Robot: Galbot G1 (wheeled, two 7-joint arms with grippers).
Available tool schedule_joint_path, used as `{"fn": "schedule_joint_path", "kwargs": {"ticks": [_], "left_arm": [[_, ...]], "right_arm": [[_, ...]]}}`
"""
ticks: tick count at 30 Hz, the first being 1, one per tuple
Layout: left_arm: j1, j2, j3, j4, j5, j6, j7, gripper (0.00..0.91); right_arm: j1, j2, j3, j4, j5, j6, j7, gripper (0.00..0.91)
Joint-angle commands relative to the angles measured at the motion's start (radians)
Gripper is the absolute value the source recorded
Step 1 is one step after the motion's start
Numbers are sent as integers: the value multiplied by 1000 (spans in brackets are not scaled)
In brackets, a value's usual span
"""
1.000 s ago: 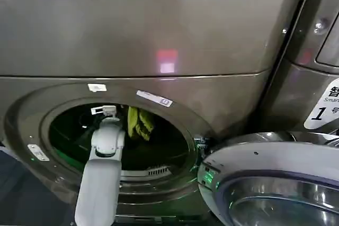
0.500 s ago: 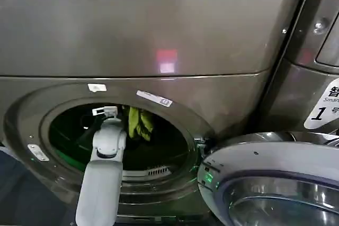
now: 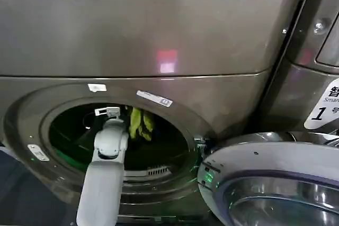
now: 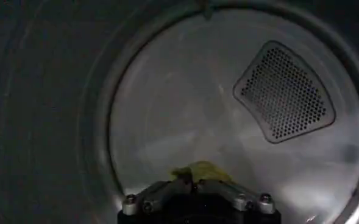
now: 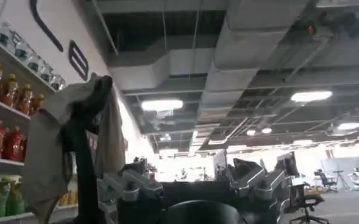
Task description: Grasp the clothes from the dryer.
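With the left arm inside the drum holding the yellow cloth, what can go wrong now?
1. The yellow-green cloth hangs from the left hand by what looks like a small pinch, so it may slip off while the arm pulls out.
2. The arm passes close to the dryer porthole rim; the dangling cloth or the wrist might catch there.

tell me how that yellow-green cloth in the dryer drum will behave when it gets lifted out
Likely floppy: the yellow-green cloth hangs in loose folds beside the left end effector inside the dryer, so it should drape rather than hold a shape. Probably light, being small against the drum opening. It may trail and brush the porthole rim on the way out.
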Motion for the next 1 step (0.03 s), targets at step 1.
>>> {"fn": "schedule_joint_path", "kwargs": {"ticks": [1], "left_arm": [[-4, 2, -1, 1, -1, -1, 8, 0]], "right_arm": [[-1, 0, 3, 6, -1, -13, 0, 907]]}}
